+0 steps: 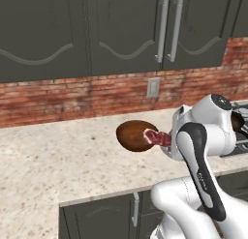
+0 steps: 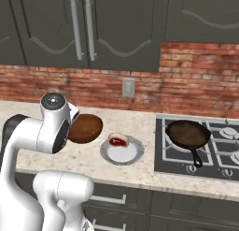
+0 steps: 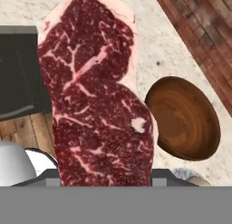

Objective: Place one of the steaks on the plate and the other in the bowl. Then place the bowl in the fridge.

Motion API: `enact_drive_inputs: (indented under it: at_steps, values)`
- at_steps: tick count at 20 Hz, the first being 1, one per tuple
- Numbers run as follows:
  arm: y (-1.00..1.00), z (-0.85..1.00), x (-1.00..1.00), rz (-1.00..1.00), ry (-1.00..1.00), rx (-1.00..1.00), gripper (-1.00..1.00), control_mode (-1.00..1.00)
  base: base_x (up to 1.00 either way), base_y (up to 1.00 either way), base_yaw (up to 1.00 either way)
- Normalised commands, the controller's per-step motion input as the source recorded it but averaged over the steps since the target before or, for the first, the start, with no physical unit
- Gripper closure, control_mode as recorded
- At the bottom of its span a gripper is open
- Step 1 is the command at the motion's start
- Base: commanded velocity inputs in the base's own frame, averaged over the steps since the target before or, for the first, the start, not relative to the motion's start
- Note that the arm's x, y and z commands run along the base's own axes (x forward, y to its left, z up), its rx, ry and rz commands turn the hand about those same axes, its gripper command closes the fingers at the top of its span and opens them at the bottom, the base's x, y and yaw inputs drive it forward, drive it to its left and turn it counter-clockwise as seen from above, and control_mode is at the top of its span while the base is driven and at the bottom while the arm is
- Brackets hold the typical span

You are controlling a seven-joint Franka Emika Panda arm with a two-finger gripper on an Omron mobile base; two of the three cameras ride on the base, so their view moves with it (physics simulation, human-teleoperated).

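Claw: partly open, clamped on one steak, held above the table. Bowl: empty, just beside the claw. Second steak: on plate, near the claw.

Looks like a home kitchen. Dark cabinets over a brick backsplash, speckled counter, gas stove with a pan.
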Motion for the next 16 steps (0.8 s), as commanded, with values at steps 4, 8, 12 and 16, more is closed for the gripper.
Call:
enact_drive_inputs:
  at_steps: [4, 8, 12, 16]
  values:
    - [0.14, -0.3, 0.67, -0.05, 0.02, -0.01, 1.0, -1.0, 0.0, 0.0, 0.0]
    - [0.03, -0.23, 0.71, -0.05, 0.02, 0.0, 1.0, -1.0, 0.0, 0.0, 0.0]
    - [0.0, -0.01, 0.4, -0.08, 0.01, 0.0, 1.0, -1.0, 0.0, 0.0, 0.0]
    - [0.0, 0.0, 0.31, -0.14, 0.1, 0.0, 1.0, -1.0, 0.0, 0.0, 0.0]
